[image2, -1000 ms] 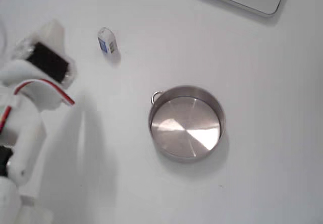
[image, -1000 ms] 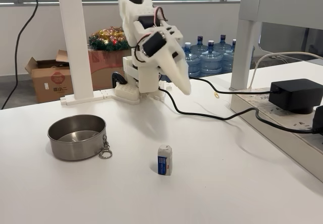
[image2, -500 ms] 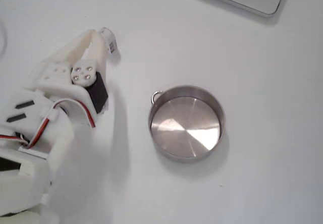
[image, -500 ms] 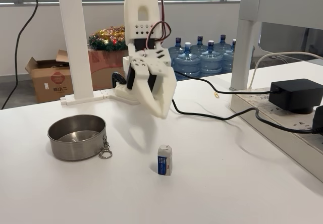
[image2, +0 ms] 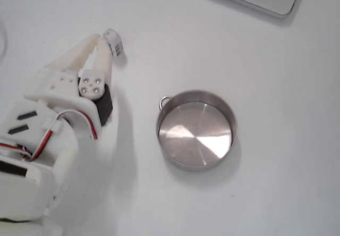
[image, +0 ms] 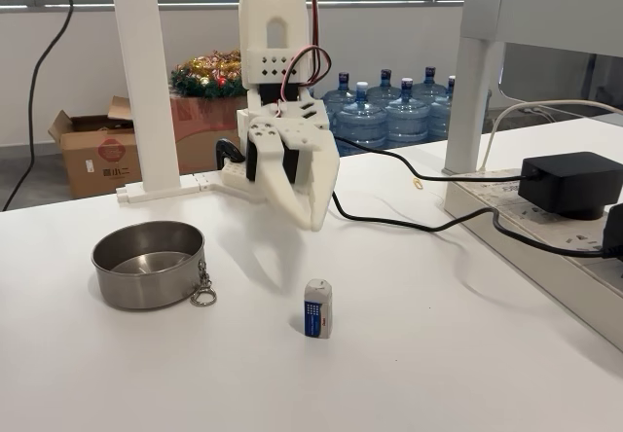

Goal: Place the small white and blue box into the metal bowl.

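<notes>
Below raised fingers (image: 310, 220), apparently together, small box (image: 317, 307) upright, untouched

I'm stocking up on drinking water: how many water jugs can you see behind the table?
6, clustered on the floor behind the arm in a fixed view: water jugs at. More may be hidden behind them.
</notes>
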`<state>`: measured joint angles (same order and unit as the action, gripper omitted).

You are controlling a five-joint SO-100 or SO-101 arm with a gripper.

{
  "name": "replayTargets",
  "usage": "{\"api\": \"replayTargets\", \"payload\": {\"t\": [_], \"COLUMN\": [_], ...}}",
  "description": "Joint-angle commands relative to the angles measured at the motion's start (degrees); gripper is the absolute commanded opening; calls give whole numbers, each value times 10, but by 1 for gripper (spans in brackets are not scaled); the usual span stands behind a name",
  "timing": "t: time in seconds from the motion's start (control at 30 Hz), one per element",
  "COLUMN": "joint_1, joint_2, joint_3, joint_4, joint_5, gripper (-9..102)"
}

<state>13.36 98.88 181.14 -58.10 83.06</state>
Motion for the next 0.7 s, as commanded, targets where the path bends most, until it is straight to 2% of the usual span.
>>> {"api": "replayTargets", "payload": {"t": [0.0, 0.27, 0.43, 0.67], "joint_1": [-2, -4, -25, -36], "joint_2": [-19, -80, -82, -131], "joint_3": [5, -45, -59, -105], "joint_4": [-11, -11, -9, -11], "joint_5": [4, 36, 76, 76], "gripper": [-4, 15, 18, 23]}}
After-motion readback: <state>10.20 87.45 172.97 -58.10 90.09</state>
